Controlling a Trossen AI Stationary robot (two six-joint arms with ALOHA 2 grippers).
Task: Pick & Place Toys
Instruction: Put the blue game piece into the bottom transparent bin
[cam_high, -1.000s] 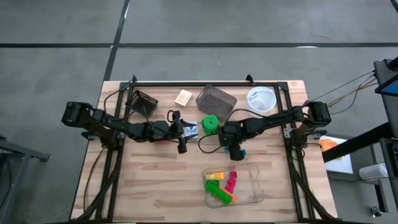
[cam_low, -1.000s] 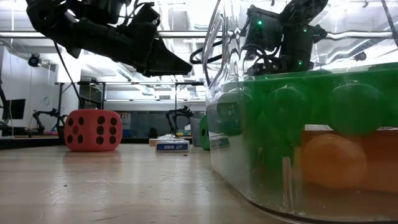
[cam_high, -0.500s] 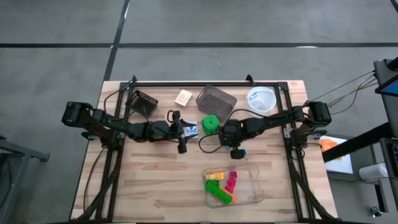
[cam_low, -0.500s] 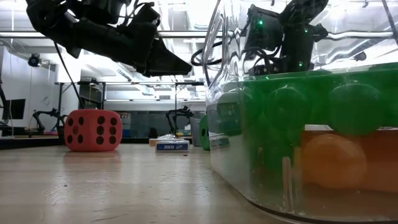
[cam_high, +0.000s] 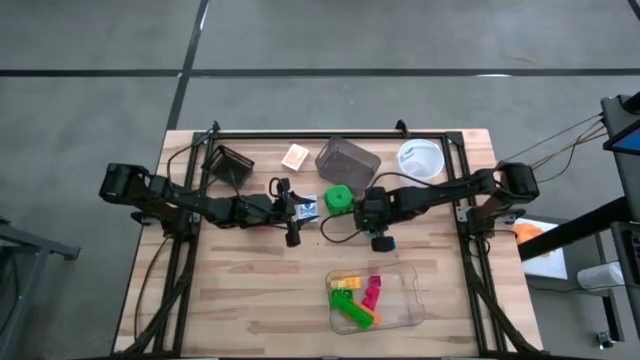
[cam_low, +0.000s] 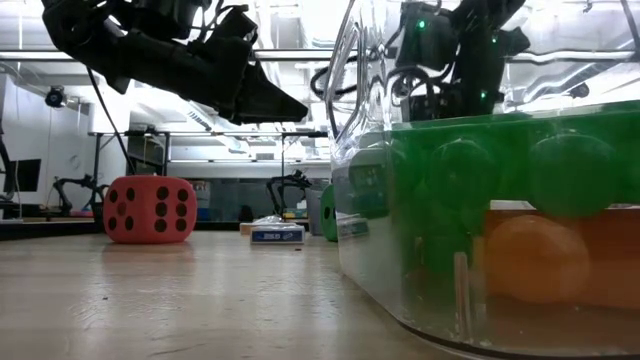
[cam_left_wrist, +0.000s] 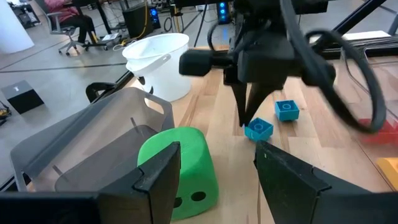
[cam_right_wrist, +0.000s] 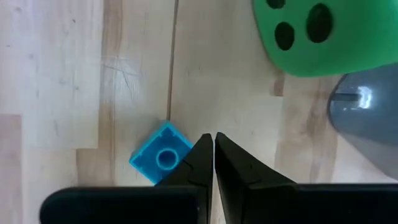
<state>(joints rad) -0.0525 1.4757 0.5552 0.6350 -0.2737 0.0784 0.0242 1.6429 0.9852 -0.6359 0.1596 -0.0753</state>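
Note:
My right gripper (cam_right_wrist: 213, 155) is shut and points down at the table, its tips beside a teal brick (cam_right_wrist: 161, 155). The left wrist view shows the gripper (cam_left_wrist: 247, 118), that brick (cam_left_wrist: 258, 129) and a second teal brick (cam_left_wrist: 286, 109) behind it. The green die (cam_high: 338, 198) rests on the table between the arms. My left gripper (cam_left_wrist: 217, 180) is open and empty, held level above the table and facing the green die (cam_left_wrist: 177, 165). The card pack (cam_high: 307, 207) lies under it. The pink-red die (cam_low: 150, 210) stands on the table. The tan block (cam_high: 294, 156) lies at the far side. My right gripper's shut fingers (cam_right_wrist: 200, 158) come from above, pointing down. They stand at one corner of the teal brick (cam_right_wrist: 180, 163), which lies flat on the table. I cannot tell whether the finger's outer side touches it.
A clear tray (cam_high: 410, 300) with green, yellow, pink and orange bricks stands near the front edge. A grey plastic container (cam_high: 347, 160) and a white round bowl (cam_high: 420, 160) stand at the far side. A dark box (cam_high: 232, 165) sits at the far left.
My right gripper has shifted a little toward the table's far side, going from open to shut over the teal brick's spot. My left arm has kept still.

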